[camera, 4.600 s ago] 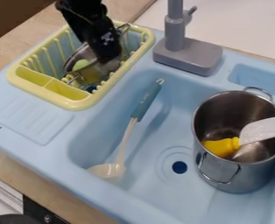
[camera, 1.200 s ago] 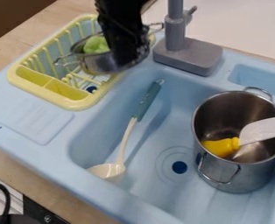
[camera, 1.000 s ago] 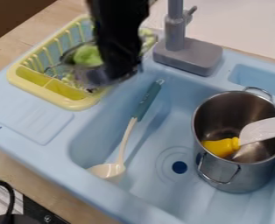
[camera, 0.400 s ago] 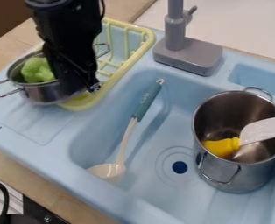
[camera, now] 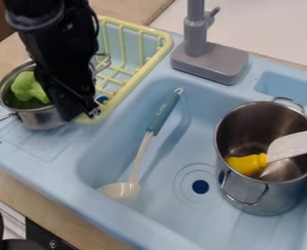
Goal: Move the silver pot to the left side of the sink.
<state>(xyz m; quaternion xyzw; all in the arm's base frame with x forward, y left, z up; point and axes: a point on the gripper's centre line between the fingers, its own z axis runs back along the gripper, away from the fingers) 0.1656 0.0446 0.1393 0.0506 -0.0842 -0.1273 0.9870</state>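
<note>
We judge the job nearly done: at the left of the blue sink (camera: 58, 175), beside the yellow rack (camera: 168, 43), we see the small silver pot (camera: 44, 118), gripped at its side by our pincer (camera: 83, 111), a green vegetable (camera: 29, 89) inside. We cannot tell whether it bears down yet; settling it, releasing and backing off remain.

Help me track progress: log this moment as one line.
small silver pot: left of basin, green piece inside; gripper: at pot's basin-side wall; ladle: in basin
</note>
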